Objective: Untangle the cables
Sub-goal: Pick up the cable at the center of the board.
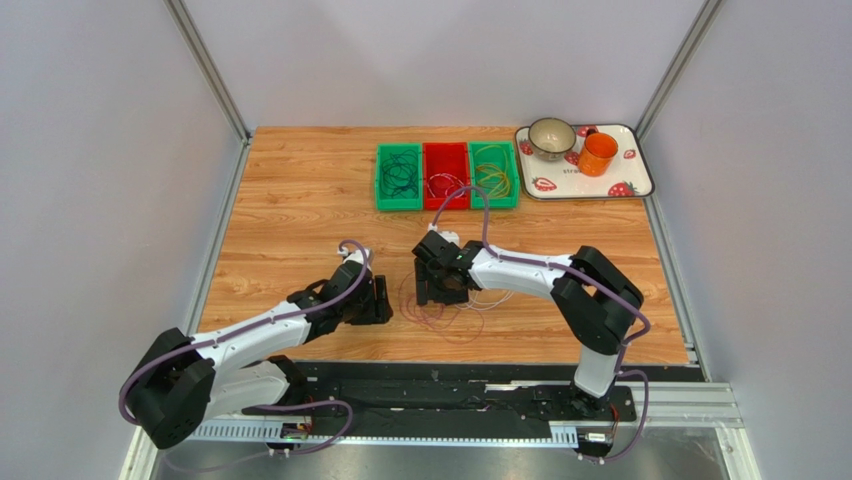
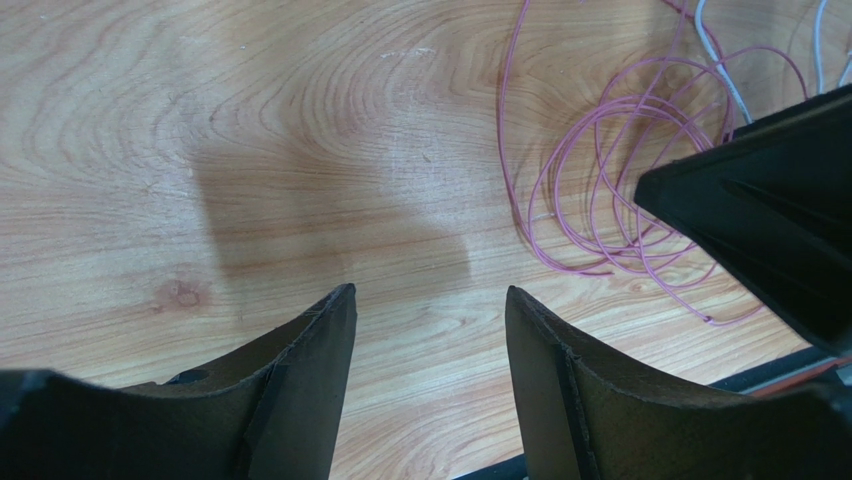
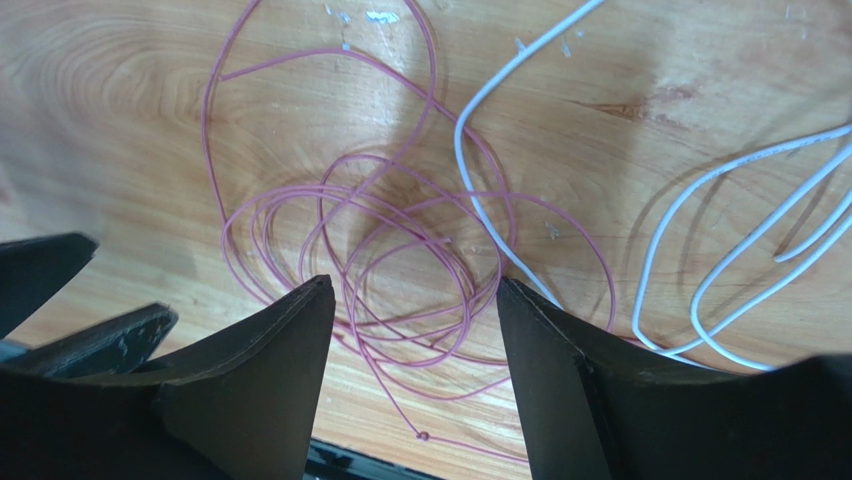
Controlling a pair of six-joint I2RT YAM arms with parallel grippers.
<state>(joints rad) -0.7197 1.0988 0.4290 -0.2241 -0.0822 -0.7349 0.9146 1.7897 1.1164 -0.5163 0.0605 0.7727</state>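
Both spread and empty, left tool (image 2: 428, 295) and right tool (image 3: 412, 285); grabbing the thin pink wire coil (image 3: 395, 262) could drag the overlapping white wire (image 3: 468, 185)

Loose tangle of pink and white wire loops (image 1: 440, 315) lies near-middle on the wooden table (image 1: 300, 200). Far-middle, a row of three plastic bins (image 1: 446, 205), green-red-green, with coiled wires (image 1: 398, 175) inside each. Far right, a white rectangular tray (image 1: 640, 165) carries a ceramic bowl (image 1: 551, 138), with an orange cup (image 1: 597, 154) just right of it.

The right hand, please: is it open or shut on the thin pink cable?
Open: the right hand has its dark fingers apart over the thin pink cable loops, gripping nothing.
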